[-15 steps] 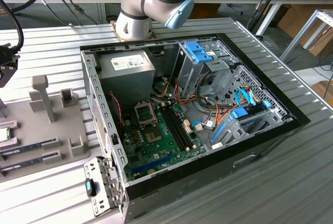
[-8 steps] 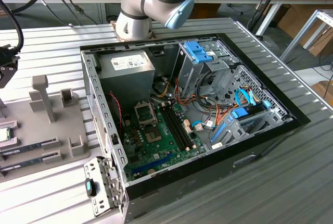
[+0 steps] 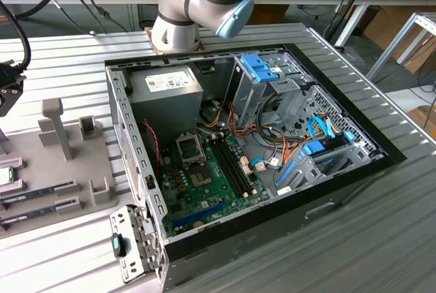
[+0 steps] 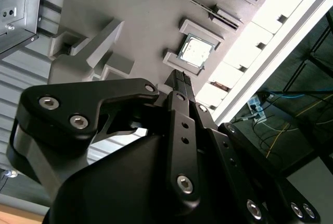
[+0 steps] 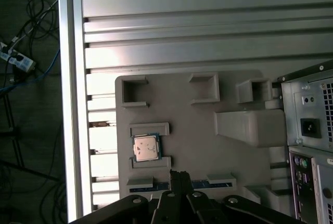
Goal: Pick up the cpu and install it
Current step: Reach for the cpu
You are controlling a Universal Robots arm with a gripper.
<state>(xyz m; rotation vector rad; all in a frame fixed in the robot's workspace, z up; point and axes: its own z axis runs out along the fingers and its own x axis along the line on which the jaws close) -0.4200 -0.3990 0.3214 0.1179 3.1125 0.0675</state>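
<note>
Exterior view: we are looking across a ribbed metal table (image 3: 381, 238) on which an open computer case (image 3: 286, 232) is lying on its side. The pale robot arm (image 3: 197, 0) is rising behind the case. Inside it, a green motherboard (image 3: 225, 191) is facing up, and what we are taking for its square socket (image 3: 189, 148) is sitting bare. Toward the exterior view's left, a grey fixture tray (image 3: 75, 163) is resting on the table.

In the first wrist view, we are looking down on that tray, where the cpu (image 5: 145, 147) is lying flat, silver top up, between two raised holders and well apart from the case. In the second wrist view, the black gripper (image 4: 180, 75) is hovering above the tray, pointing toward the cpu (image 4: 195, 52) without touching it. Its fingers are pressed together and gripping nothing.

We are judging the risks as follows. With the fingers closed like this, a descent would be pressing on the chip's lid rather than straddling it. The holders are crowding two of its sides, so a badly turned grip would be striking them. A thin, flat chip may be tilting or slipping in a shallow pinch, and seating it askew could be damaging the socket contacts.
</note>
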